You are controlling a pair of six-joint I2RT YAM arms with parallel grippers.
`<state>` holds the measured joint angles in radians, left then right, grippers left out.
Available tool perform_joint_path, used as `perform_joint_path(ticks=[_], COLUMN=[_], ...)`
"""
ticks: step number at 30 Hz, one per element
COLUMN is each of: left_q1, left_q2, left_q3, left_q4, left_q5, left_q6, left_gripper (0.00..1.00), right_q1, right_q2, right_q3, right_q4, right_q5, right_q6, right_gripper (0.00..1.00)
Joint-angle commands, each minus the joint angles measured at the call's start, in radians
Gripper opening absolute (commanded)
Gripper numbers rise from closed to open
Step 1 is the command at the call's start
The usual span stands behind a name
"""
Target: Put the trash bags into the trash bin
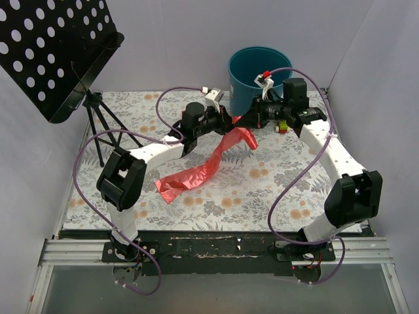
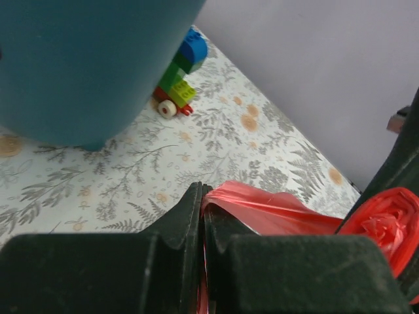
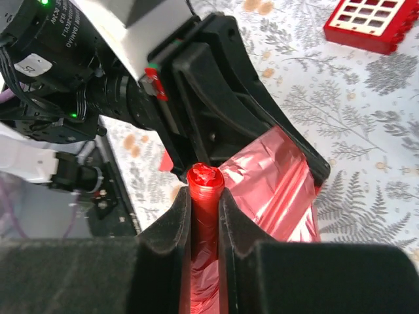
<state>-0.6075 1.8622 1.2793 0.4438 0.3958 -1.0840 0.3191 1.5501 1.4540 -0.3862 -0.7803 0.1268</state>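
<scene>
**Red Trash Bags Gripped by Both Jaws Outside the Bin**

The trash bags (image 1: 208,167) are seen as one strip of glossy red film. Its upper end is lifted near mid-bench and its tail is trailed toward 7 o'clock onto the floral bench (image 1: 275,190). A flat fold is pinched in the fully closed left jaws. The bunched end is clamped in the narrowly parted right jaws. The teal trash bin (image 1: 258,69) is stood at 12 o'clock, just behind the jaws. A toy block car (image 2: 178,85) is set at about 4 o'clock from the bin.
</scene>
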Motion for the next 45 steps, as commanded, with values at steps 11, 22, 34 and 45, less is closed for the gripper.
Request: perform_joint_path(ticks=[11, 22, 34, 45], left_q1=[0.081, 0.132, 0.130, 0.129], left_q2=[-0.032, -0.207, -0.420, -0.422], left_q3=[0.098, -0.058, -0.084, 0.060], left_q4=[-0.228, -0.270, -0.404, -0.386], left_q5=[-0.319, 0.047, 0.308, 0.295], left_q6=[0.193, 0.358, 0.492, 0.441], left_gripper=[0.00, 0.00, 0.00, 0.00], right_q1=[-0.130, -0.213, -0.284, -0.351], right_q2=[-0.053, -0.211, 0.060, 0.023], right_q3=[-0.254, -0.224, -0.365, -0.382], right_q4=[0.788, -0.042, 0.160, 0.107], right_q5=[-0.705, 0.837, 1.303, 1.164], right_q6=[0.765, -0.216, -0.242, -0.238], right_gripper=[0.01, 0.01, 0.01, 0.70])
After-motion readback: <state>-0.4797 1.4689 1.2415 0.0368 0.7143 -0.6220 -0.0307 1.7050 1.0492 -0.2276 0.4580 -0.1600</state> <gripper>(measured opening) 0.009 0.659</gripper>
